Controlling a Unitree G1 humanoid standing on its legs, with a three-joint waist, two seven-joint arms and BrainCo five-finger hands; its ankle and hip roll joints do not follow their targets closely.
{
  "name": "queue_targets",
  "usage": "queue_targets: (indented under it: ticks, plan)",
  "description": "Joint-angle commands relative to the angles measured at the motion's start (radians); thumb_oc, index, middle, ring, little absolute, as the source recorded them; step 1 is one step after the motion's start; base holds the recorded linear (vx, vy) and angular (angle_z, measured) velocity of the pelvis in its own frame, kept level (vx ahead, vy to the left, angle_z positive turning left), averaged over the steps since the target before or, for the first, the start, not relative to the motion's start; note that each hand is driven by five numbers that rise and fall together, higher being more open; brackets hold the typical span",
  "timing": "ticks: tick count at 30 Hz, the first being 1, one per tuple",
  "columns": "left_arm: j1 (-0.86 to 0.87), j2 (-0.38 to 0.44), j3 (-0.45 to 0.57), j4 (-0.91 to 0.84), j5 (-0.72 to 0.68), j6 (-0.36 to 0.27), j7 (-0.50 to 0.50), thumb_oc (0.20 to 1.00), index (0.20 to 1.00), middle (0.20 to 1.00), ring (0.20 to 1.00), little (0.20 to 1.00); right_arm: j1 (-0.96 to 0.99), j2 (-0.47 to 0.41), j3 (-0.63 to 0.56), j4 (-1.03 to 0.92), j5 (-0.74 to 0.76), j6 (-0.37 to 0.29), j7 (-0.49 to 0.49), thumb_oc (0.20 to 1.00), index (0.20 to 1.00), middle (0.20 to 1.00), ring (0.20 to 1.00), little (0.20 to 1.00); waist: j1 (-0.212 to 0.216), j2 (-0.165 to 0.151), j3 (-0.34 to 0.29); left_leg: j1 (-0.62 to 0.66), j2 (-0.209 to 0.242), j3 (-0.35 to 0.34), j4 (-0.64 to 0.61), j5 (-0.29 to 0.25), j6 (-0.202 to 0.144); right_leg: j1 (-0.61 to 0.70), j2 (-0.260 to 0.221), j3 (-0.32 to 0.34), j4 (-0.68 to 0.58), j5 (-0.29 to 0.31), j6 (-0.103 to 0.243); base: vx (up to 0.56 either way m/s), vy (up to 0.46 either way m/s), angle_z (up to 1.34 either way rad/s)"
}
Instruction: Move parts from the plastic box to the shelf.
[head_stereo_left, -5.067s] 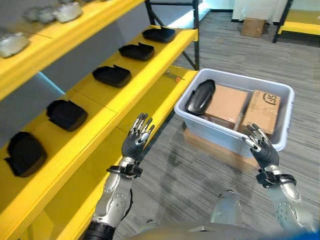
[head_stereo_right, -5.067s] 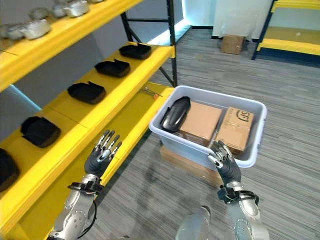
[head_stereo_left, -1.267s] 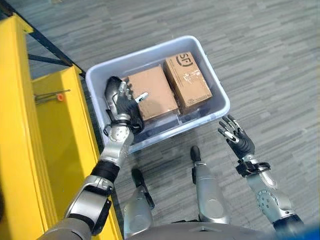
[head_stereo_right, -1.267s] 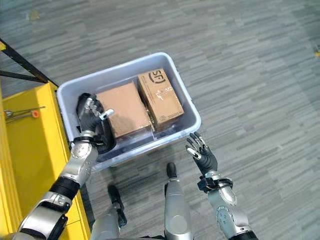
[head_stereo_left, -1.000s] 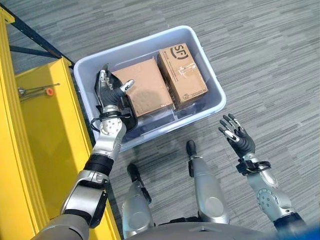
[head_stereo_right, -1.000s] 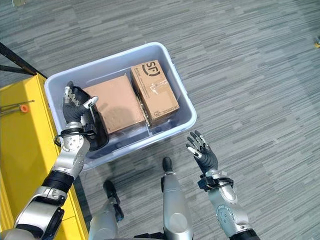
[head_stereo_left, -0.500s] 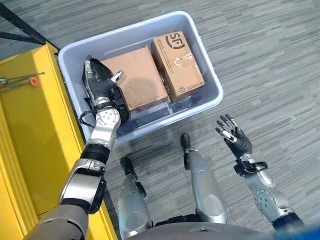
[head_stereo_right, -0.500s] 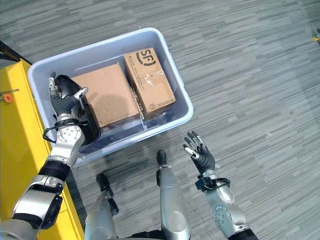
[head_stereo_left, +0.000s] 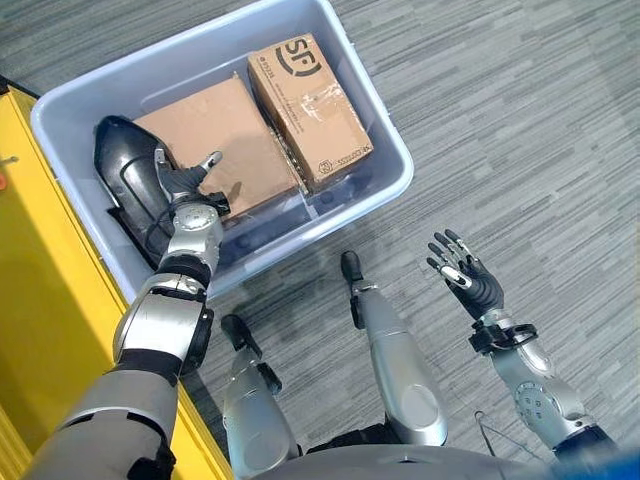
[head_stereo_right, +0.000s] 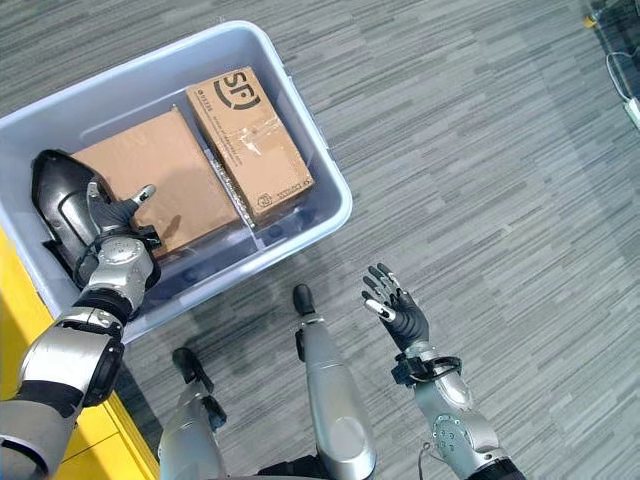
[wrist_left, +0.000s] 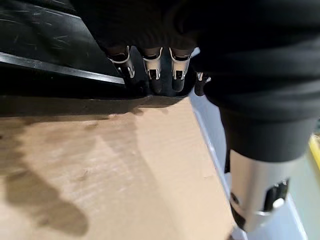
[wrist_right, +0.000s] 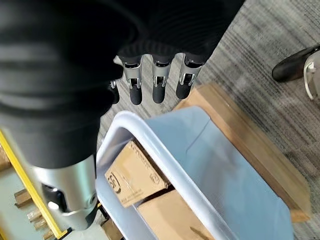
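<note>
The left hand (head_stereo_left: 182, 190) reaches into the plastic box (head_stereo_left: 395, 190), fingers (wrist_left: 152, 75) straight against the black part's (head_stereo_left: 125, 175) edge beside the cardboard box (head_stereo_left: 225, 130), probably seeking a grip. The right hand (head_stereo_left: 468, 280) hovers spread over the floor, holding nothing.

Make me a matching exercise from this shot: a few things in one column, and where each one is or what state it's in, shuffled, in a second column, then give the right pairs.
Things:
1. black part
2. printed cardboard box
3. left hand
4. right hand

Places or states:
A. open above the grey floor, outside the plastic box
B. at the box's end nearest the yellow shelf
C. reaching in, fingers on the black part
D. at the box's end farthest from the shelf

Pairs: 1-B, 2-D, 3-C, 4-A
</note>
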Motion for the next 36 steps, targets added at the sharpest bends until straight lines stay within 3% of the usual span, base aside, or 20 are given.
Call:
queue_targets:
  ticks: [1,8,11,15,20,31,36]
  plan:
    - [-0.020,0.064,0.062,0.011,-0.102,-0.006,-0.019,1.000,1.000,1.000,1.000,1.000,0.018,0.046,0.004,-0.018,0.031,-0.040,-0.006,1.000,1.000,1.000,1.000,1.000,-0.004,-0.097,-0.021,0.007,0.064,-0.076,0.139,-0.080,-0.037,0.131,-0.081,0.003,-0.195,0.096,0.096,0.04,0.001,-0.04]
    - [-0.009,0.025,0.015,-0.003,-0.038,0.018,-0.034,1.000,1.000,1.000,1.000,1.000,0.016,0.040,0.010,-0.029,0.028,-0.033,-0.007,1.000,1.000,1.000,1.000,1.000,-0.007,-0.100,-0.028,0.009,0.060,-0.075,0.140,-0.084,-0.035,0.140,-0.083,0.005,-0.202,0.098,0.092,0.01,0.000,0.00]
    - [0.010,-0.016,-0.080,-0.026,0.129,0.043,-0.042,1.000,1.000,1.000,1.000,1.000,0.012,0.028,0.006,-0.030,0.022,-0.029,0.002,1.000,1.000,1.000,1.000,1.000,-0.008,-0.098,-0.028,0.009,0.055,-0.075,0.139,-0.086,-0.031,0.144,-0.087,0.003,-0.204,0.099,0.090,0.01,0.006,0.01]
    - [0.032,-0.066,-0.110,-0.045,0.151,0.035,-0.053,1.000,1.000,1.000,1.000,1.000,0.014,0.019,-0.003,-0.034,0.019,-0.030,0.008,1.000,1.000,1.000,1.000,1.000,-0.007,-0.094,-0.030,0.009,0.051,-0.075,0.138,-0.085,-0.030,0.147,-0.090,0.002,-0.205,0.098,0.090,0.01,0.007,0.02]
    - [0.079,-0.135,-0.202,-0.105,0.289,0.032,-0.061,1.000,1.000,1.000,1.000,1.000,0.021,0.018,-0.018,-0.036,0.018,-0.032,0.016,1.000,1.000,1.000,1.000,1.000,-0.002,-0.084,-0.029,0.008,0.046,-0.082,0.134,-0.085,-0.025,0.152,-0.097,0.002,-0.205,0.098,0.089,0.00,0.000,0.00]
    - [0.191,-0.172,-0.219,-0.228,0.276,-0.008,-0.073,1.000,1.000,1.000,1.000,1.000,0.021,0.028,-0.033,-0.033,0.017,-0.036,0.017,1.000,1.000,1.000,1.000,1.000,0.021,-0.066,-0.024,-0.008,0.028,-0.090,0.128,-0.061,-0.012,0.143,-0.105,0.002,-0.206,0.118,0.083,-0.02,-0.004,0.00]
    - [0.277,-0.155,-0.218,-0.452,0.212,-0.068,-0.087,1.000,1.000,1.000,1.000,1.000,0.026,0.036,-0.054,-0.036,0.011,-0.039,0.008,1.000,1.000,1.000,1.000,1.000,0.045,-0.042,-0.015,-0.009,0.019,-0.100,0.125,-0.063,-0.008,0.152,-0.117,-0.010,-0.203,0.114,0.082,0.00,0.008,0.04]
